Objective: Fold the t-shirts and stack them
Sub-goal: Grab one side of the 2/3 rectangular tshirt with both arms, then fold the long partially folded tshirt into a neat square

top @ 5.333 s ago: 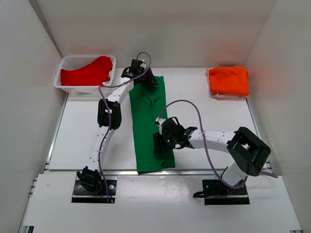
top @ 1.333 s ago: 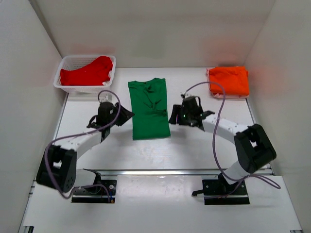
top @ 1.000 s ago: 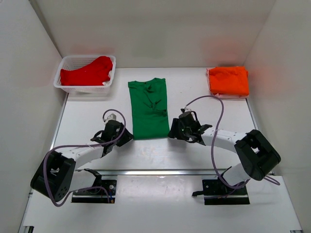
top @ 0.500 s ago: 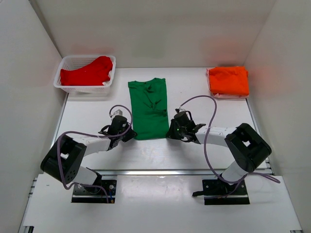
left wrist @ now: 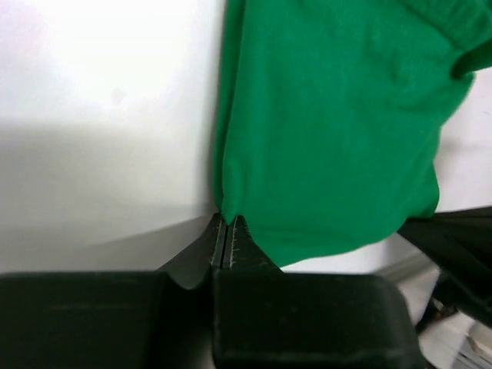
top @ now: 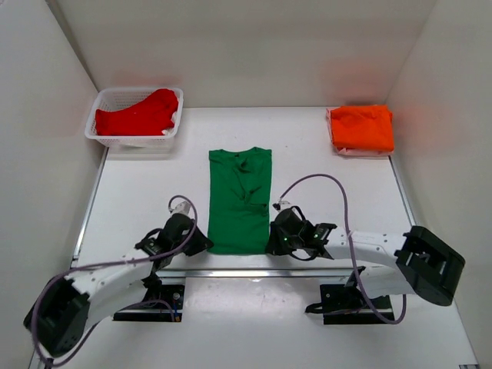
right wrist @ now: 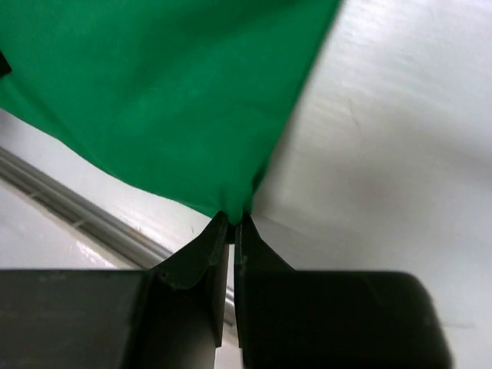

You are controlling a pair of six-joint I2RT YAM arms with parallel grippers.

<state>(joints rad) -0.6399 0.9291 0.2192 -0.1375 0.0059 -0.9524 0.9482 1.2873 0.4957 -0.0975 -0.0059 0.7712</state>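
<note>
The green t-shirt (top: 240, 200) lies folded in a long strip in the middle of the table, its near edge close to the front rail. My left gripper (top: 201, 244) is shut on its near left corner (left wrist: 228, 209). My right gripper (top: 270, 244) is shut on its near right corner (right wrist: 234, 207). The orange t-shirt (top: 362, 127) lies folded at the back right. The red t-shirt (top: 137, 114) lies crumpled in the white basket (top: 102, 135) at the back left.
White walls close in the table on the left, back and right. A metal rail (top: 254, 272) runs along the table's front edge just in front of both grippers. Purple cables loop over both arms.
Both grippers have closed on the near corners of the green shirt and pulled it toward the front edge. The shirt has slid nearer and a little to the right.
</note>
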